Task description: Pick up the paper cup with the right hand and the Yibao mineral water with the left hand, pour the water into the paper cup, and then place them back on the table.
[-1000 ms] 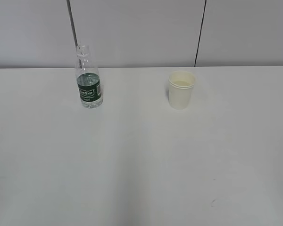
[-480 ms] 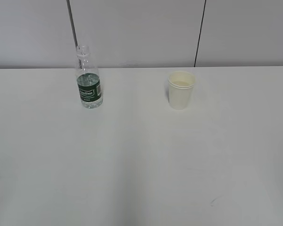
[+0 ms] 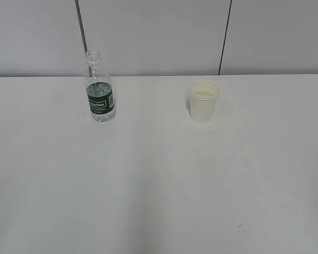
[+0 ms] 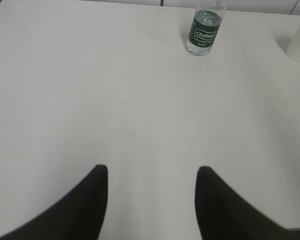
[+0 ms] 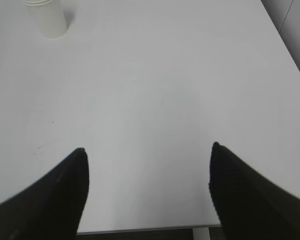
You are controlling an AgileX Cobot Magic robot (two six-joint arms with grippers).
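- Clear plastic Yibao mineral water [image 3: 99, 90] upright at far left of table [image 3: 159, 190], uncapped, part full; thin wall likely to buckle, so grip at labelled waist, gently.
- Left hand [image 4: 151, 200] well short of it, jaws apart, empty.
- Paper cup [image 3: 203, 100] upright further right; light, crushable, take mid-wall.
- Right hand [image 5: 147, 187] well back, jaws wide, empty.

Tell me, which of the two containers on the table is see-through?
The Yibao mineral water, the taller one with a green label; the paper cup is opaque cream.
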